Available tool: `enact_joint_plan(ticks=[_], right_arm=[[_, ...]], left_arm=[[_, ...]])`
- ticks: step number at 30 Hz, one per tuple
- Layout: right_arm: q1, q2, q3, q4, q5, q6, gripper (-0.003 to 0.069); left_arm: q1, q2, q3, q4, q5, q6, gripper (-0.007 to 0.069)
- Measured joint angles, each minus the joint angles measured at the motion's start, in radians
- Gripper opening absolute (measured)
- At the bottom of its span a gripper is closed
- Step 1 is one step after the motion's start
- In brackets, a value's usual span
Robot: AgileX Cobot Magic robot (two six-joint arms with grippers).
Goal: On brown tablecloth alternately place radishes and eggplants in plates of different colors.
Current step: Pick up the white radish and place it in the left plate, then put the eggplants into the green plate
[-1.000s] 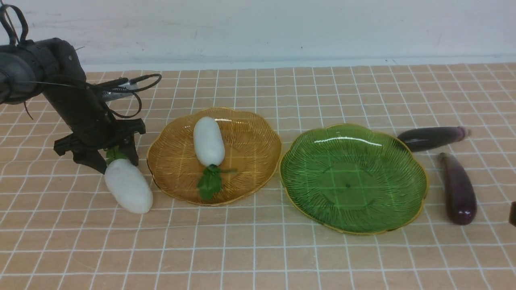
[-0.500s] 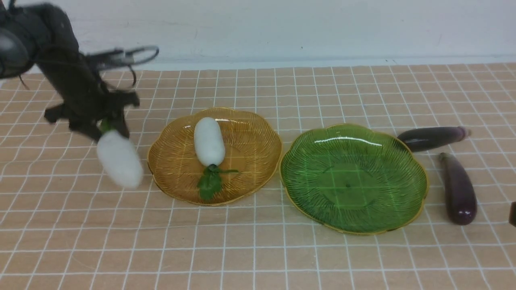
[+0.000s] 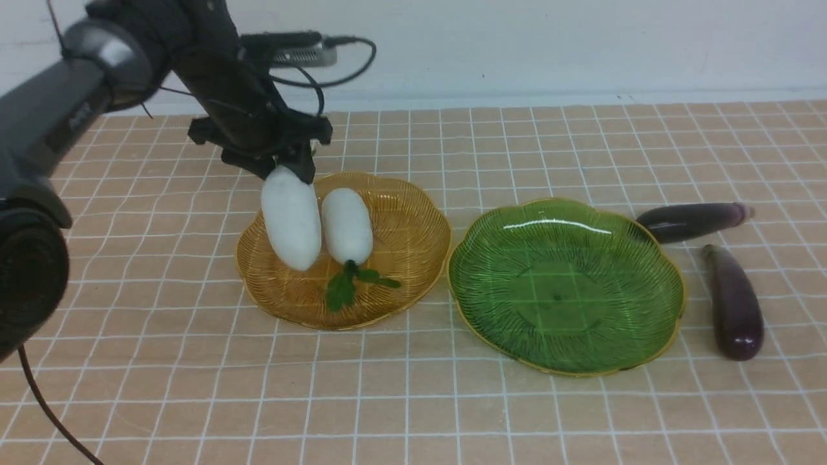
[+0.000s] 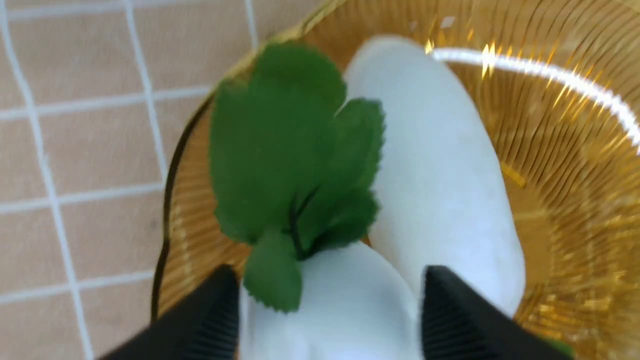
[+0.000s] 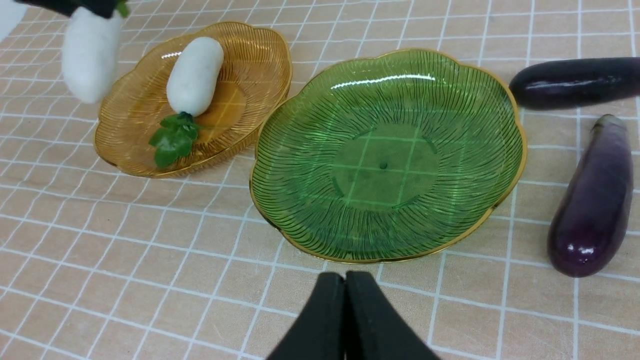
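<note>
The brown tablecloth (image 3: 413, 400) lies under everything you see. On it, the green plate (image 3: 562, 290) sits on the right, and the yellow plate (image 3: 407, 239) sits just beside it on the left. Two purple eggplants lie on the cloth, right of the green plate. The far eggplant (image 3: 694, 221) nearly touches its rim, and the near eggplant (image 3: 735, 303) lies a little apart.

One white radish (image 3: 347, 226) lies in the yellow plate. Your left hand (image 3: 282, 171) grips the other radish (image 3: 291, 219) near its leafy top. It hangs over the yellow plate's left side, right beside the first one. You cannot tell if its tip touches the plate.

Your right hand (image 5: 345, 320) has its two fingers pressed together, near the green plate.
</note>
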Motion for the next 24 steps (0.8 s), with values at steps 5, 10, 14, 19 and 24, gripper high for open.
enact_joint_plan(ticks=[5, 10, 14, 19, 24], right_arm=[[0.0, 0.243, -0.147, -0.132, 0.078, 0.065, -0.0015], [-0.033, 0.471, -0.254, -0.12, 0.076, 0.071, 0.0001], [-0.086, 0.612, -0.311, -0.062, 0.062, 0.035, 0.0045], [-0.115, 0.76, -0.378, -0.032, 0.052, -0.018, 0.0143], [-0.117, 0.865, -0.426, -0.028, -0.014, -0.03, 0.0325]], left_arm=[[0.0, -0.01, -0.027, 0.01, 0.041, 0.012, 0.0554], [0.0, -0.11, -0.032, 0.011, 0.044, 0.051, 0.0265], [0.0, -0.223, -0.033, 0.004, 0.052, 0.064, 0.0047], [0.0, -0.382, -0.037, -0.06, 0.061, 0.077, -0.0001], [-0.001, -0.525, 0.026, -0.1, 0.062, 0.111, -0.0003]])
